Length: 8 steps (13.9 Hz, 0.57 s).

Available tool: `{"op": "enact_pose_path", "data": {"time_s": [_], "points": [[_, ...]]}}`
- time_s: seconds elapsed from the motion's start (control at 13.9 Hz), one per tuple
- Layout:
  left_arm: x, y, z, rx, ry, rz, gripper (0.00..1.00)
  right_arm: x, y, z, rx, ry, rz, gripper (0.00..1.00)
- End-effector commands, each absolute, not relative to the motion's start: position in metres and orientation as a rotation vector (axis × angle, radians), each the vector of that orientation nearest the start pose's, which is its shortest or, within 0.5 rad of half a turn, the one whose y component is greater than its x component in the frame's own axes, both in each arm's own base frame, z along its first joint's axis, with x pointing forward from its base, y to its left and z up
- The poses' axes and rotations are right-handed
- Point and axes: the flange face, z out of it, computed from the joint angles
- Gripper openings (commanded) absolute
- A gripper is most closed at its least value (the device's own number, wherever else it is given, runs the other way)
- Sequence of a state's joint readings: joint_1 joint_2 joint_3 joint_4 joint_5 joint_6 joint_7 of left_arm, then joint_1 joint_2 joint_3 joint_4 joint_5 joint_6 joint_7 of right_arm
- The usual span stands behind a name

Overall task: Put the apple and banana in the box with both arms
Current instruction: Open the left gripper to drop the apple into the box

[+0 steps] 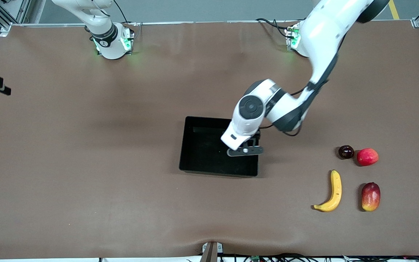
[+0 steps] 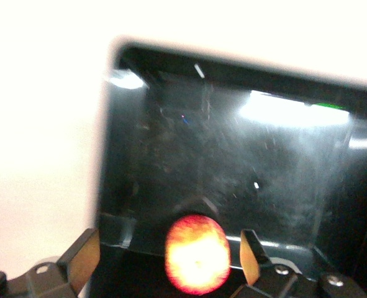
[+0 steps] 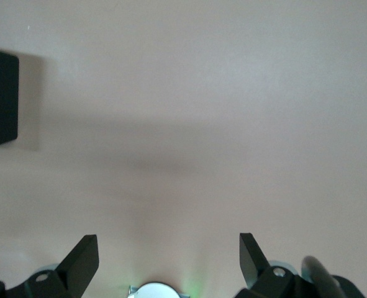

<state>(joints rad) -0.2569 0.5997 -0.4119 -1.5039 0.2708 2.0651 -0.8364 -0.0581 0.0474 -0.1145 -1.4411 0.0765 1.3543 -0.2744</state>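
The black box [image 1: 202,153] lies mid-table. My left gripper [image 1: 245,151] hangs over the box's end toward the left arm. In the left wrist view the left gripper [image 2: 169,234] is open. The red-yellow apple [image 2: 195,254] sits between its spread fingers, clear of one finger and close to the other, over the box floor [image 2: 233,161]. I cannot tell if it rests on the floor. The gripper hides the apple in the front view. The yellow banana [image 1: 331,193] lies on the table toward the left arm's end. My right gripper [image 3: 169,239] is open and empty above bare table near its base.
Beside the banana lie a red-yellow mango-like fruit [image 1: 370,196], a pinkish-red round fruit [image 1: 367,157] and a small dark round fruit [image 1: 346,151]. A corner of the box [image 3: 0,99] shows in the right wrist view. The brown table's front edge is straight.
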Motion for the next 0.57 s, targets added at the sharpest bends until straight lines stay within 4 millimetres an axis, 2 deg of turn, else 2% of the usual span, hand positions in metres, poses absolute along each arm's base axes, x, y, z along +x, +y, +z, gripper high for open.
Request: {"op": "enact_pose_path", "data": {"time_s": [0.0,0.14,0.22,0.36,0.5], "points": [[0.61,-0.327,0.405,-3.106,-0.208,-0.147,1.0,0.522,-0.074,0.645,-3.047,-0.181,0.214,1.0],[0.634,-0.275,0.41,-3.098,-0.107,-0.15,1.0,0.521,-0.08,0.646,-3.048,-0.083,0.209,1.0],[0.645,-0.249,0.408,-3.096,-0.037,-0.142,1.0,0.521,-0.075,0.647,-3.053,-0.013,0.211,1.0],[0.666,-0.191,0.396,-3.09,0.039,-0.115,1.0,0.522,-0.065,0.647,-3.064,0.153,0.223,1.0],[0.683,-0.137,0.372,-3.095,0.149,-0.065,1.0,0.525,-0.069,0.646,-3.069,0.172,0.217,1.0]]}}
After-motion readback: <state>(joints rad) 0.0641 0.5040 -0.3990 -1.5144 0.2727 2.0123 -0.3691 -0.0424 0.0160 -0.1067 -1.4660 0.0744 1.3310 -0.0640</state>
